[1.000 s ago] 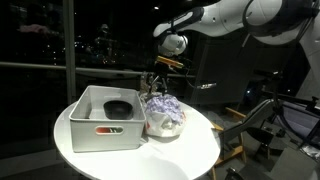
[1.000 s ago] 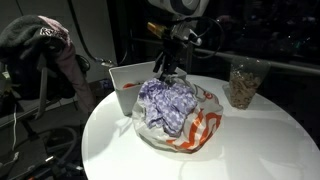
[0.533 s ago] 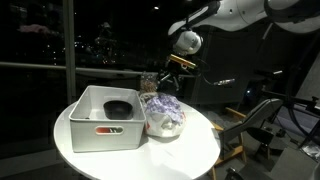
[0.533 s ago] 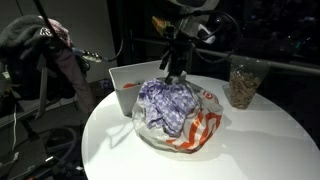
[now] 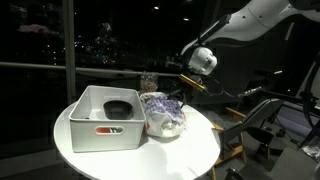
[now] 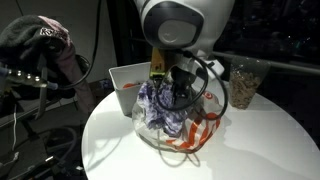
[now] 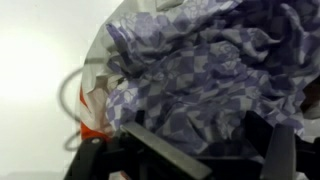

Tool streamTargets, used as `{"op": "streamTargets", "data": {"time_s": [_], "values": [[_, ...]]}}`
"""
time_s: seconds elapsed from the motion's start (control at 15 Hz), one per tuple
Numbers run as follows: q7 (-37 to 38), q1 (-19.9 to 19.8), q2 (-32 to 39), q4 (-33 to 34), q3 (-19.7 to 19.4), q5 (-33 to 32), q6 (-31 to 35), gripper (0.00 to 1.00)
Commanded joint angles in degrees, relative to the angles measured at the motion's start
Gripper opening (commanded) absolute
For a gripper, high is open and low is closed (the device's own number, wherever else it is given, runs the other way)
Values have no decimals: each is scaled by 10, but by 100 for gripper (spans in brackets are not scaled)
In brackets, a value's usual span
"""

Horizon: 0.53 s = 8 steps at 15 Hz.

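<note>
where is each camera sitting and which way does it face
Exterior view: back from the round table, slightly above, facing the white bin and cloth; the arm enters from picture right.
Exterior view: low beside the table, close on the cloth; the gripper hangs over it.
Wrist view: looks down on the cloth; its fingers show at the bottom.
All three share the cloth.

table point(image 5: 195, 152): one, round, white;
tub point(image 5: 105, 137): one, white, rectangular;
bowl point(image 5: 117, 108): one, black, inside the tub;
checked cloth point(image 6: 152, 105): one, purple and white;
bag point(image 6: 197, 138): one, white and orange;
clear cup point(image 6: 242, 85): one, with brown filling;
robot arm point(image 5: 255, 18): one
</note>
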Motion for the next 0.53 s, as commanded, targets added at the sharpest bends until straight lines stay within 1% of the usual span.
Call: {"op": "streamTargets", "data": {"time_s": [0.0, 0.07, 0.33, 0.4, 0.47], "values": [[-44, -15, -31, -95, 12, 95, 109, 100], [-63, -18, -26, -105, 16, 128, 135, 100], [-165, -26, -10, -112, 39, 283, 183, 100], [-194, -25, -6, -108, 44, 323, 191, 94], [-215, -28, -3, -106, 51, 350, 197, 74]]}}
